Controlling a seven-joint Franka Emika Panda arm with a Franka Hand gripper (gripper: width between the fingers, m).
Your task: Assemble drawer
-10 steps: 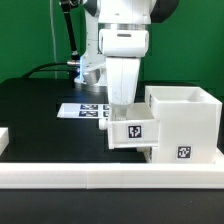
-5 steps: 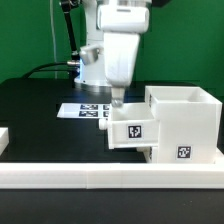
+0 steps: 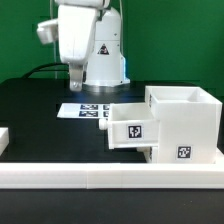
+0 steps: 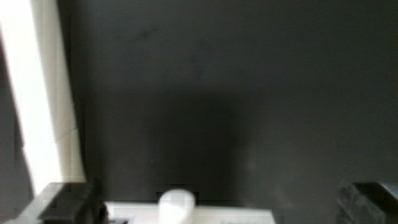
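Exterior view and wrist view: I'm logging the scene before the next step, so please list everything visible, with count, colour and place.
housing: one, white, tagged, at the exterior view's right, against the front rail.
tray: one, white, tagged, partly slid into the housing's side, sticking out toward the exterior view's left.
marker board: one, white with black tags, flat on the table behind the tray.
border rail: one long, white, along the front edge; a short piece at far left.
table: one, black.
cable: one, dark, at the back.
gripper: one, raised above the table, holding nothing; jaw state unclear.
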